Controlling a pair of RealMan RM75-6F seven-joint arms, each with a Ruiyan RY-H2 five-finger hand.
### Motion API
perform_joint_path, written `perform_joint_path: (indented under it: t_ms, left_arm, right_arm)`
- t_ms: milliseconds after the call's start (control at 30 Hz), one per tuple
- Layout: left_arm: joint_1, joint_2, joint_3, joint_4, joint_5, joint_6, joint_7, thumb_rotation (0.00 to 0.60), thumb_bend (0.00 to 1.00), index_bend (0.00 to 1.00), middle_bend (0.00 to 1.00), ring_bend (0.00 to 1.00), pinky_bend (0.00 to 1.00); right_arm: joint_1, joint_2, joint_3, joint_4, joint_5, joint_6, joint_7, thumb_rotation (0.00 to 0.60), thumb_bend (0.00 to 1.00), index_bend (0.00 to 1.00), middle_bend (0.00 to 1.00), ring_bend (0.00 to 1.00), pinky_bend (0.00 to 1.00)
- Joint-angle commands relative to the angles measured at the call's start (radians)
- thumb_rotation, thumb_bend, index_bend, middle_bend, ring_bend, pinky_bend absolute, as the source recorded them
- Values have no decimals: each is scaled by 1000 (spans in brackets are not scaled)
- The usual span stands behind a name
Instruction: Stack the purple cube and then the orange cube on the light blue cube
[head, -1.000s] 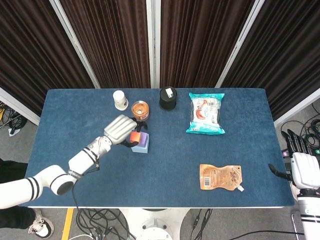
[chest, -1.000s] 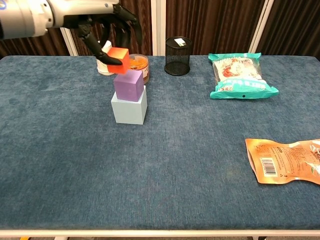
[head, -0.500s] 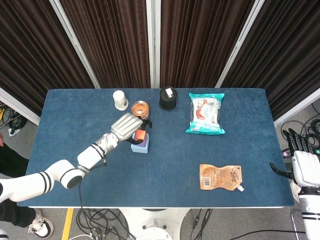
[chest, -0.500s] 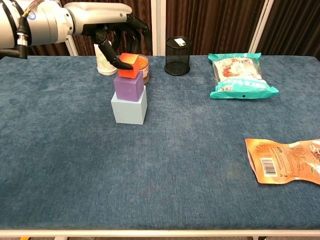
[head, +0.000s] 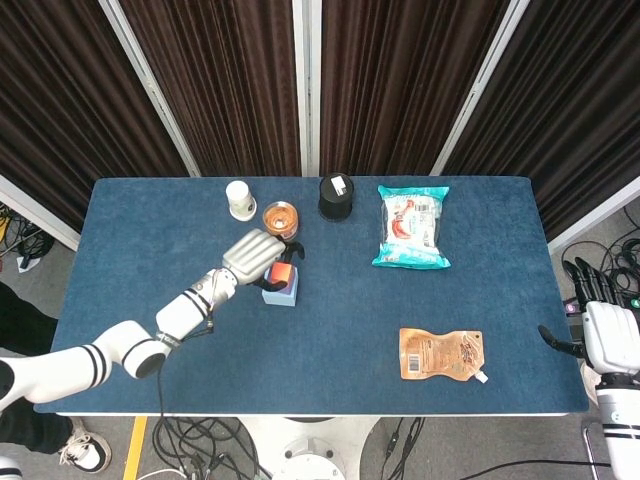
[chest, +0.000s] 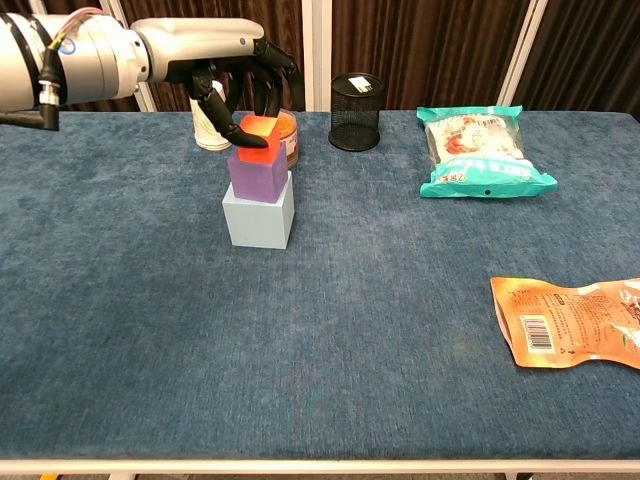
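Observation:
The light blue cube (chest: 258, 220) (head: 285, 295) stands on the table with the purple cube (chest: 258, 173) on top of it. The orange cube (chest: 254, 137) (head: 280, 273) sits on the purple cube, pinched by my left hand (chest: 238, 72) (head: 255, 256), whose fingers (chest: 262, 92) curl over it from above and behind. My right hand (head: 603, 325) hangs off the table's right edge in the head view, its fingers apart and holding nothing.
Behind the stack stand a white cup (chest: 206, 130), an orange-lidded can (chest: 284, 130) and a black mesh holder (chest: 356, 98). A teal snack bag (chest: 482, 150) lies at the back right, an orange pouch (chest: 568, 322) at the front right.
My left hand has carried the orange cube rightward and down, from above the purple cube's left side to resting on top of it. The right hand has stayed still.

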Motion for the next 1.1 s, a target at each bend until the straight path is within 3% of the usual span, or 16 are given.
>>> perform_joint_path:
  t_ms: [33, 167, 367, 567, 733, 800, 933, 1100]
  left_arm:
    - [0, -7, 5, 15, 10, 13, 0, 600, 311, 394, 560, 434, 558]
    - [-4, 7, 14, 9, 9, -9, -19, 600, 287, 356, 481, 386, 513]
    - [-8, 48, 24, -32, -5, -49, -39, 600, 193, 215, 312, 288, 415]
    - [4, 114, 28, -99, -14, -40, -7, 600, 166, 184, 260, 237, 360]
    - [49, 252, 53, -198, -103, -30, 117, 600, 165, 180, 249, 205, 312]
    - [90, 299, 75, -236, -155, 12, 186, 600, 165, 180, 240, 197, 302]
    - [229, 351, 136, -286, -235, 192, 298, 600, 153, 180, 238, 197, 300]
    - [418, 291, 204, -192, -130, 481, 302, 600, 89, 180, 238, 197, 290]
  right_arm:
    - [1, 1, 1, 0, 2, -2, 1, 600, 122, 0, 0, 0, 0]
    - [2, 4, 1, -1, 2, -7, 4, 600, 121, 0, 0, 0, 0]
    - [1, 7, 0, -1, -1, -6, 12, 600, 121, 0, 0, 0, 0]
    - [0, 7, -1, 3, -3, -5, 17, 600, 121, 0, 0, 0, 0]
    - [-4, 15, -3, 0, -12, -2, 32, 600, 121, 0, 0, 0, 0]
    - [-6, 18, -4, -1, -16, 0, 39, 600, 121, 0, 0, 0, 0]
    - [-8, 21, -7, 0, -22, 0, 44, 600, 122, 0, 0, 0, 0]
    - [-4, 13, -16, -2, -45, -2, 36, 600, 121, 0, 0, 0, 0]
